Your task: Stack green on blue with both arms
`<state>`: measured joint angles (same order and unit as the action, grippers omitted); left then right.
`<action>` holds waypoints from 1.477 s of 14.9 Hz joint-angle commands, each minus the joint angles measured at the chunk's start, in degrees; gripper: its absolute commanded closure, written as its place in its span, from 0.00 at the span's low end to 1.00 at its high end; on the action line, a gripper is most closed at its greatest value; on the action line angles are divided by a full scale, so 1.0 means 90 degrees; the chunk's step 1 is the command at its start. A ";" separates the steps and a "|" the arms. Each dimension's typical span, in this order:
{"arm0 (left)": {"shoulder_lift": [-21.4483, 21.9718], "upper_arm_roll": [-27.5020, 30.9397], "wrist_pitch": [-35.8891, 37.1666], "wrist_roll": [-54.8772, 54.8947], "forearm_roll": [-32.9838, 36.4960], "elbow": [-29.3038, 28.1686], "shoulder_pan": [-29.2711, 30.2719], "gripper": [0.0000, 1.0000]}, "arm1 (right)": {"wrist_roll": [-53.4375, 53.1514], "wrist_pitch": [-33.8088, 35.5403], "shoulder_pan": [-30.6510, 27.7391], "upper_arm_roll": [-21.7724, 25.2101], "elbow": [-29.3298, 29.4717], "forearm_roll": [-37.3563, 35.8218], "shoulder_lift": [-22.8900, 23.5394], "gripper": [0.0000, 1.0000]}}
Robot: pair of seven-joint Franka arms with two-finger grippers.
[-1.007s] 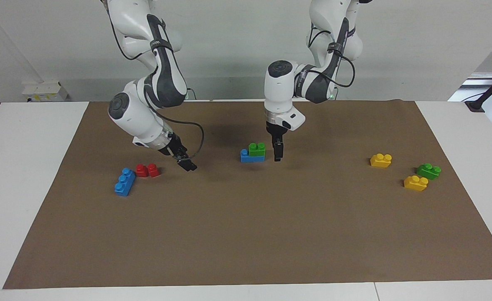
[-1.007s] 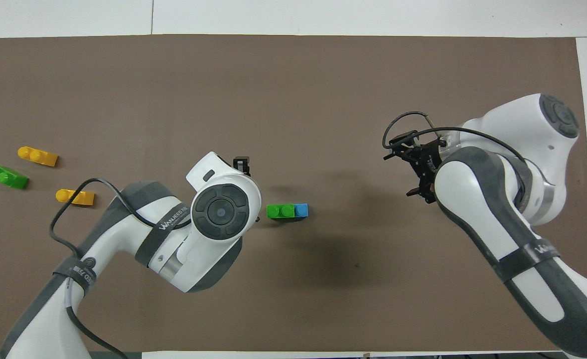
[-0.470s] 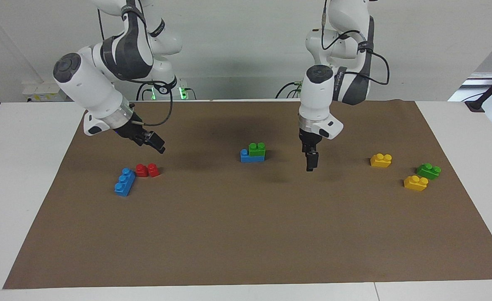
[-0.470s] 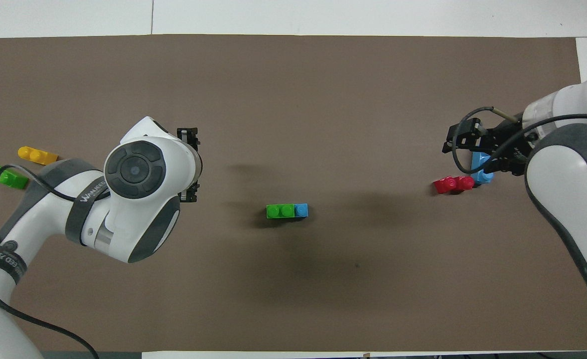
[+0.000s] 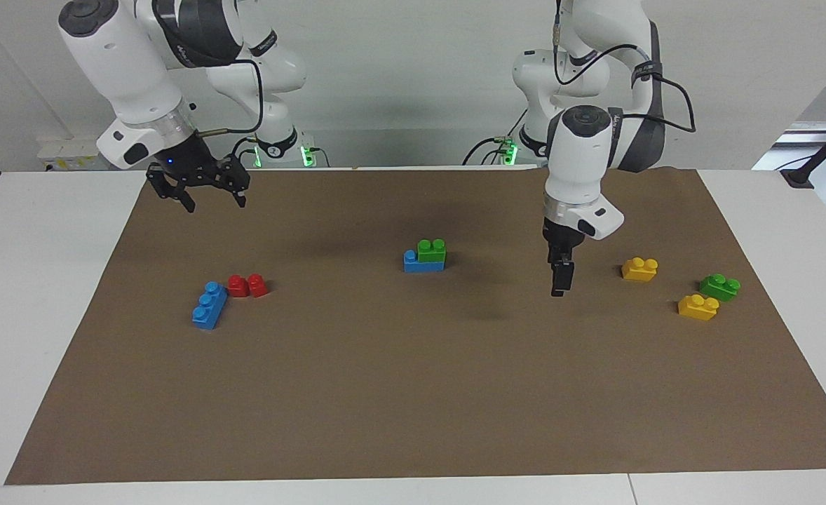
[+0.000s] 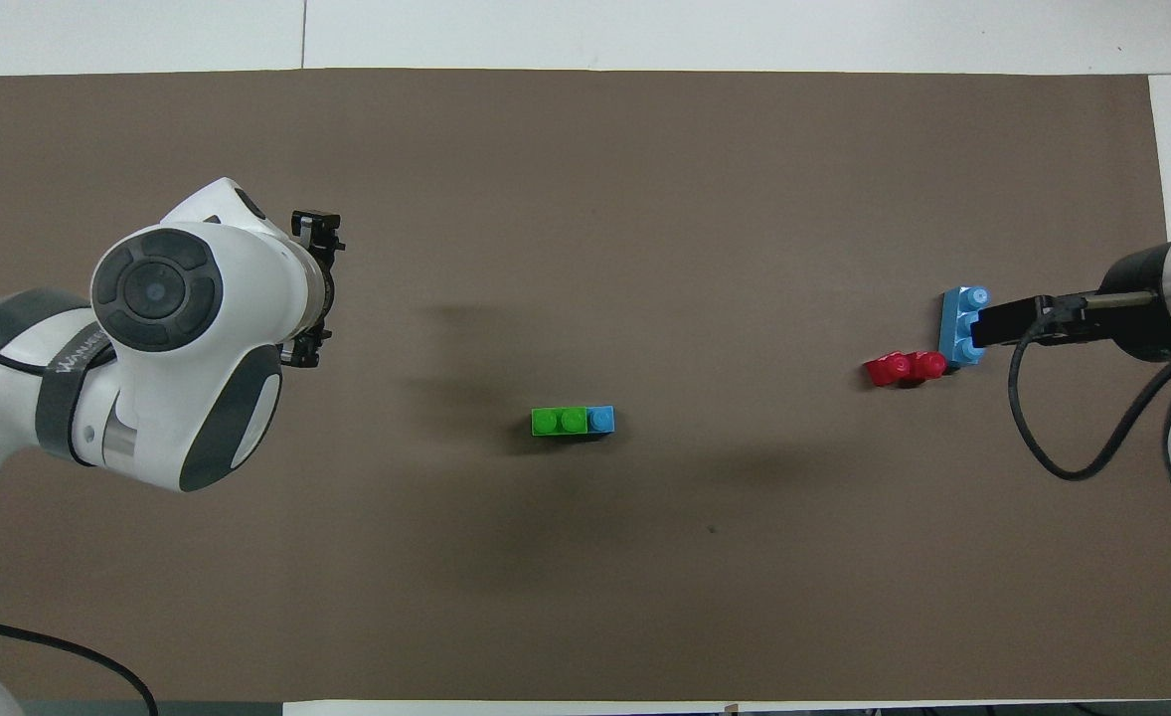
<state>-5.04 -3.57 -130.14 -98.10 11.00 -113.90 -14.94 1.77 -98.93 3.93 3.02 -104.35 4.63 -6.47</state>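
A green brick (image 5: 431, 249) sits on one end of a blue brick (image 5: 413, 264) in the middle of the brown mat, with one blue stud (image 6: 600, 419) left bare. My left gripper (image 5: 559, 282) hangs open and holding nothing over the mat, between this stack and a yellow brick (image 5: 639, 268). Up in the air over the right arm's end of the mat, my right gripper (image 5: 214, 200) is open and holds nothing. A second blue brick (image 5: 210, 305) lies toward the right arm's end. A second green brick (image 5: 719, 286) lies toward the left arm's end.
A red brick (image 5: 247, 285) lies touching the second blue brick. Another yellow brick (image 5: 698, 307) lies beside the second green one. The brown mat (image 5: 413, 407) covers most of the white table. In the overhead view the left arm hides the bricks at its end.
Both grippers have pulled away from the stack. The left one slid toward the left arm's end. The right one rose and moved toward the right arm's end. No brick moved.
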 commanded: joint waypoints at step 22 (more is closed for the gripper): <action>0.0111 -0.0082 0.3219 0.9783 -0.0763 0.1835 0.1845 0.00 | 0.0028 0.1207 -0.0495 -0.0063 0.1204 -0.0573 0.0484 0.00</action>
<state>-4.49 -3.65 -104.19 -16.63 5.08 -98.24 -0.51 2.72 -89.02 0.29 3.06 -94.48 0.40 -2.60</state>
